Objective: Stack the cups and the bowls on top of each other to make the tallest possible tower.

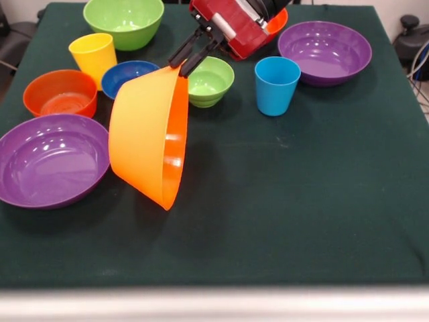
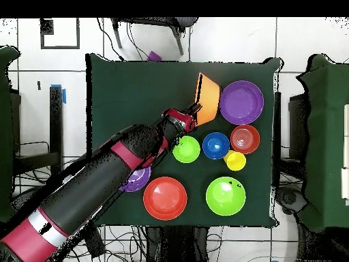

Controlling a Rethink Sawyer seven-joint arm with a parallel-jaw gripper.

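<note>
1. Looking down, you see a dark green counter [image 1: 301, 201] on a white tiled floor [image 2: 41, 75] strewn with cables.
2. Your tool [image 1: 191, 57] is clamped on the rim of the orange bowl [image 1: 147, 134], held tilted on edge at centre-left.
3. Purple bowl [image 1: 50, 161], red-orange bowl [image 1: 60, 94], yellow cup [image 1: 94, 57] and light blue cup [image 1: 276, 84] sit upright and empty.

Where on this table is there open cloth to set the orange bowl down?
Bare cloth runs along the camera-side edge of the table, right of the big purple bowl and nearer than the blue cup. The far left is crowded: yellow cup, dark blue bowl, big green bowl. The gripper holds the orange bowl tilted.
</note>
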